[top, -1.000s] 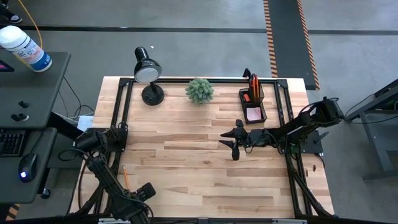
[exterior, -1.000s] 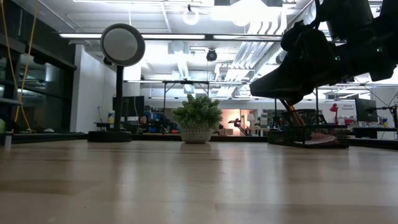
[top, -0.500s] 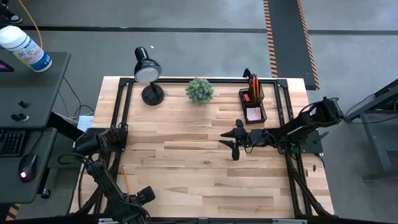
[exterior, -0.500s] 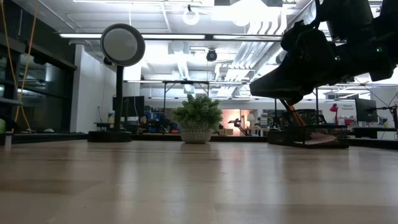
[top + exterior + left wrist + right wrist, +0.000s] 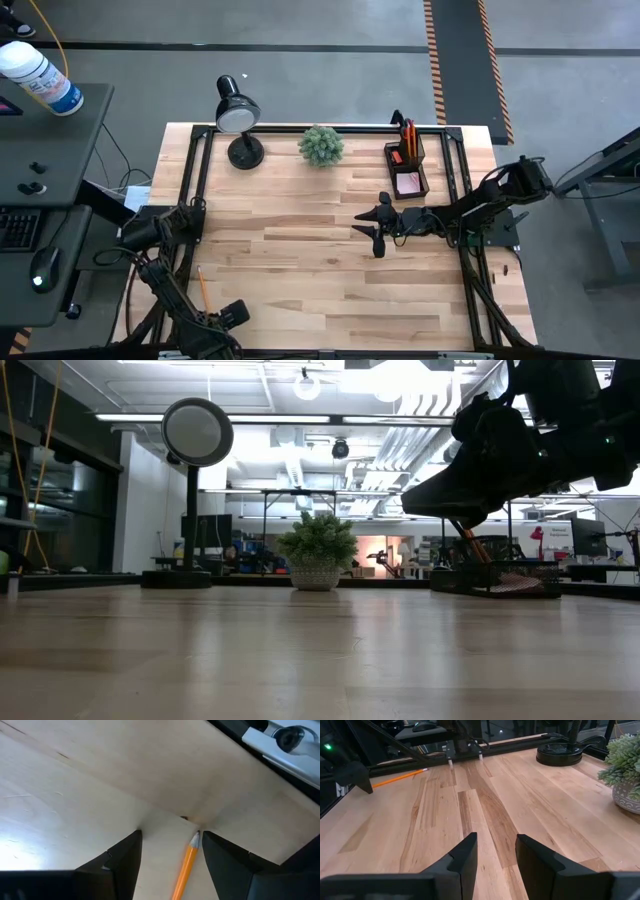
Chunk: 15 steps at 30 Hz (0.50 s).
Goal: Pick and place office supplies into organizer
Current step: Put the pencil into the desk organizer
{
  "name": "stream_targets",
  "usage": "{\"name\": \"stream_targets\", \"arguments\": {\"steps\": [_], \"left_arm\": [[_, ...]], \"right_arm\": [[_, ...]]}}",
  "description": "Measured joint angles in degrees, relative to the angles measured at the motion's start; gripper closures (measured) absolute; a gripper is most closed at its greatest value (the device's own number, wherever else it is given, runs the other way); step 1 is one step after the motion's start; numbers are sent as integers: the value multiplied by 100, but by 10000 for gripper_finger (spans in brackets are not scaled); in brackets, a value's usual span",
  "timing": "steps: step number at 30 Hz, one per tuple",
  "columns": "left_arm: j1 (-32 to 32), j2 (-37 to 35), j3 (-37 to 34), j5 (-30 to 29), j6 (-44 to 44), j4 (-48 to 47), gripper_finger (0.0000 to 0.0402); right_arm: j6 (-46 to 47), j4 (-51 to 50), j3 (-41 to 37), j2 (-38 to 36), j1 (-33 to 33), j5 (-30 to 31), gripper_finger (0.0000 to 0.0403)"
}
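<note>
Only the left arm has moved a little: left pincer [image 5: 170,851] spread wide astride the orange pencil [image 5: 185,867] on the table [image 5: 300,270].

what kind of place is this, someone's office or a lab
Most likely a robotics lab or workshop, not an office. The wooden table sits on a bare concrete floor with striped hazard tape, and the low view shows an open industrial ceiling with strip lights above distant workbenches.
</note>
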Motion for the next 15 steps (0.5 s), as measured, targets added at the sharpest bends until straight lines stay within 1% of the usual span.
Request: {"name": "stream_targets", "arguments": {"steps": [5, 7, 10, 15], "left_arm": [[-69, 40, 174, -17, -56, -136, 204], [-79, 63, 282, 147, -94, -297, 204], [-105, 57, 371, 224, -94, -491, 204], [-116, 57, 370, -26, -77, -582, 204]], "right_arm": [[-2, 2, 0, 0, 1, 24, 279], [-2, 6, 0, 0, -2, 34, 279], [-2, 15, 0, 0, -2, 39, 279], [-2, 17, 0, 0, -2, 42, 279]]}}
